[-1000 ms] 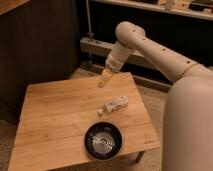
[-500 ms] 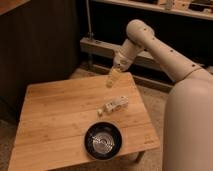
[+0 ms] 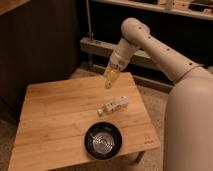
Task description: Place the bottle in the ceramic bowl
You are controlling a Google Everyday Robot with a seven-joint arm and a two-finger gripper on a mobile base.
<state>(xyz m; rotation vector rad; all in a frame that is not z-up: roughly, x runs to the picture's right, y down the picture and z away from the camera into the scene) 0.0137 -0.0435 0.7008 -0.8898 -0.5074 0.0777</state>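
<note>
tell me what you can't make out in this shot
From the camera view:
The claw hangs over the far side of the table, beyond the bottle. One angle cannot show its height above the wood.
Any label on the bottle is too small to read.
The underside of the bowl is hidden by its own wall.
The robot body is cut off by the right edge.

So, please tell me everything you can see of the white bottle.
The bottle is small, white and oblong, plastic by its look, with a small pale cap at the end nearer the bowl. It lies on its side on the wooden table, just behind the black ceramic bowl and apart from it. The gripper hangs in the air above and behind it, not touching it.
</note>
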